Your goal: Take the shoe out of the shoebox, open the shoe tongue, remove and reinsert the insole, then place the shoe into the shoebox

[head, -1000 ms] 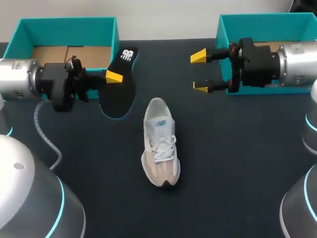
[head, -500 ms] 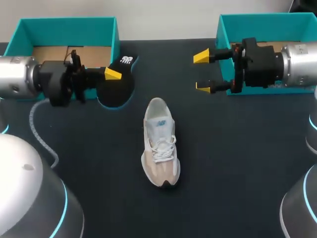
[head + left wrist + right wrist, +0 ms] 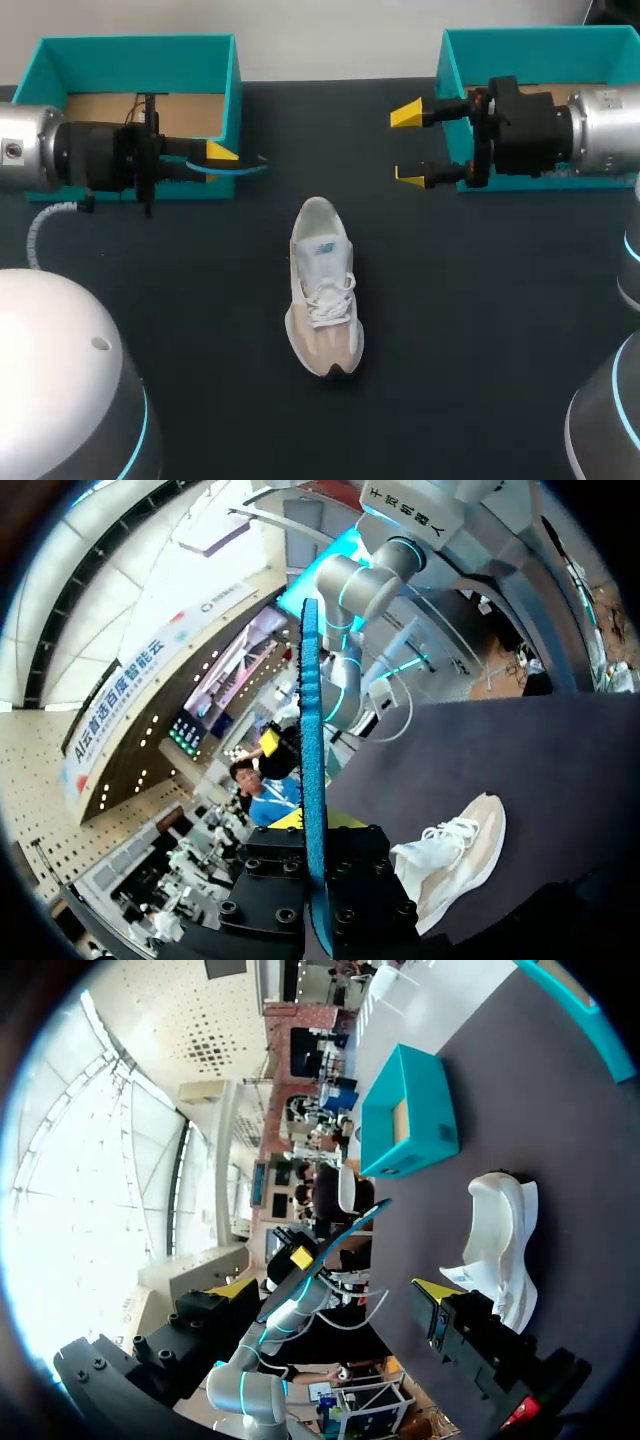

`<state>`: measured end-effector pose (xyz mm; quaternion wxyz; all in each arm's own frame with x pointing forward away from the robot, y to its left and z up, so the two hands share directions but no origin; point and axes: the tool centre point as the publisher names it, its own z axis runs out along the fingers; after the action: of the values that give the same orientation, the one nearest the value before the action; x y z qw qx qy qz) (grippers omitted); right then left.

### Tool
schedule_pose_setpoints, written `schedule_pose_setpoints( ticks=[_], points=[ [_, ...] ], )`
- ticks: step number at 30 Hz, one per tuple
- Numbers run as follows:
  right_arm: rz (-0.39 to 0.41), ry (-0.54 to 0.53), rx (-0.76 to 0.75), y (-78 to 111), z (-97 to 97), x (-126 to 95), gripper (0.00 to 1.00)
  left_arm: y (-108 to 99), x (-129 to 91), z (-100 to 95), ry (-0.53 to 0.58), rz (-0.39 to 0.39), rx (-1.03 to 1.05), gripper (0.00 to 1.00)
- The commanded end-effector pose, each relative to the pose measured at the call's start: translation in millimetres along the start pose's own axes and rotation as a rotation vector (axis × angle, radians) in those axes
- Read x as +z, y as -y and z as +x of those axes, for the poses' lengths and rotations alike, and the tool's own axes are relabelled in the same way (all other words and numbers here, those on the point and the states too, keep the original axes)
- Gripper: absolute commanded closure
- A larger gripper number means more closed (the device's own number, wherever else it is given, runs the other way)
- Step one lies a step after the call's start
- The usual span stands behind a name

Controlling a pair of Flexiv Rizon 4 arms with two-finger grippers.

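Dark table [image 3: 480, 330] carries the shoe [image 3: 322, 290] lengthwise, heel end toward the boxes; the left gripper [image 3: 220, 158] is clamped on the edge-on insole [image 3: 250, 165]; the right gripper [image 3: 405, 146] hangs about as near, fingers apart.

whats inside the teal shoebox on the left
Only a bare brown cardboard floor shows inside the left shoebox. Its near strip is hidden behind the left gripper, which holds the insole edge-on in front of the box.
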<state>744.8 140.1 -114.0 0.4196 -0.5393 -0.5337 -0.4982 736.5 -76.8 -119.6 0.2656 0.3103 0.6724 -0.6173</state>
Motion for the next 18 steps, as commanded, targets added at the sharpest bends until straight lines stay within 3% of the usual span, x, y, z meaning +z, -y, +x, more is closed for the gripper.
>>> schedule_pose_setpoints(
  ticks=[1,6,18],
  points=[
    [-0.001,0.001,0.000,-0.2,-0.3,1.5,0.00,1.7,3.3,-4.6,-0.116,0.021,-1.461,1.00],
    [-0.001,0.001,0.000,-0.2,-0.3,1.5,0.00,3.2,5.8,-5.7,-0.080,0.089,-1.656,1.00],
    [-0.001,0.001,0.000,-0.2,-0.3,1.5,0.00,3.3,5.9,-4.1,-0.074,0.079,-1.643,1.00]
  ],
)
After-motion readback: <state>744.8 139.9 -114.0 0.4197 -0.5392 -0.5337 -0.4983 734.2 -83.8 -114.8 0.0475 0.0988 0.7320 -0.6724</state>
